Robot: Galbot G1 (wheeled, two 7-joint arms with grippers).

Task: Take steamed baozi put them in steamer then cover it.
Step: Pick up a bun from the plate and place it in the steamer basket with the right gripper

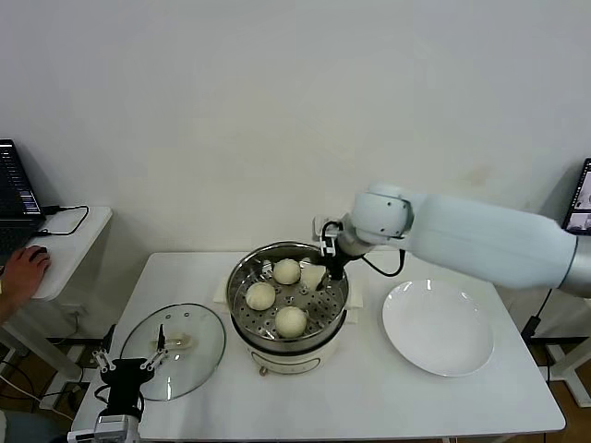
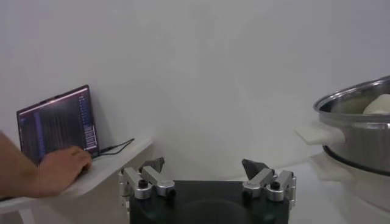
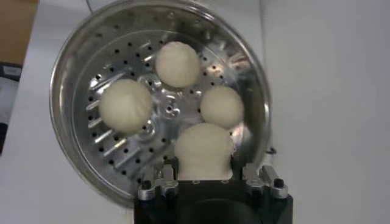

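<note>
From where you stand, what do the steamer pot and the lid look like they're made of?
Steamer: looks like polished stainless steel, mirror-shiny and perforated, on a cream base, probably plastic. Lid: clear glass by its transparency, with a metal-looking rim and a cream handle.

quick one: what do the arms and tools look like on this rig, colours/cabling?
Right arm: smooth white shell, rounded joint, black wrist section with a black cable looping beside it. Right tool: black body, silver finger brackets with dark bolts. Left tool: same black block, silver bracketed links, dark wedge-shaped tips.
</note>
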